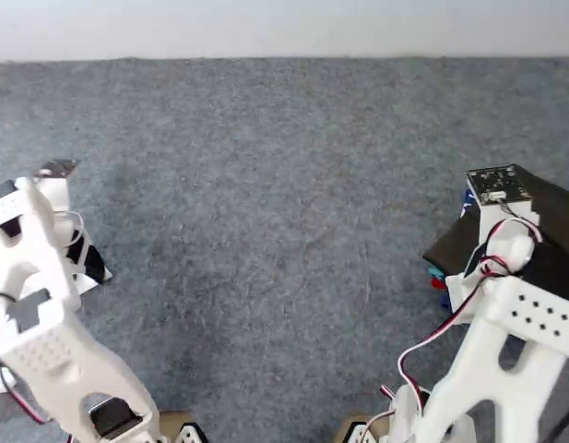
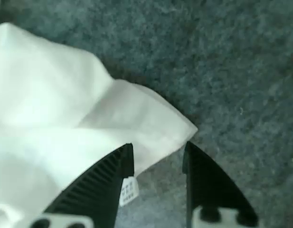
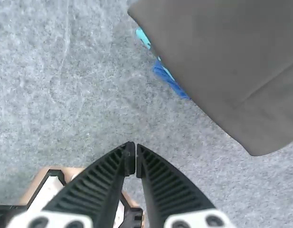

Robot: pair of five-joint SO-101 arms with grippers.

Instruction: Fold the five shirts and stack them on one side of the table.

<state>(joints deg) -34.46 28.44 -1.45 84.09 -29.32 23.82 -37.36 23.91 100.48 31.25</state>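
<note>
A white shirt (image 2: 56,109) lies crumpled on the grey carpeted table (image 1: 266,185) at the far left edge, under the left arm (image 1: 35,268). My left gripper (image 2: 158,152) is open just above it, and a corner of the white cloth lies between the black fingers (image 2: 106,175). At the right edge sits a stack of folded shirts with a dark grey one (image 3: 227,61) on top and blue cloth (image 3: 167,80) peeking out beneath. My right gripper (image 3: 132,154) is shut and empty, hovering over bare carpet beside the stack (image 1: 551,221).
The right arm (image 1: 505,323) stands over the near corner of the stack, where red and teal edges (image 1: 437,280) stick out. A pale wall (image 1: 284,28) runs along the far edge of the table. The wide middle of the carpet is open.
</note>
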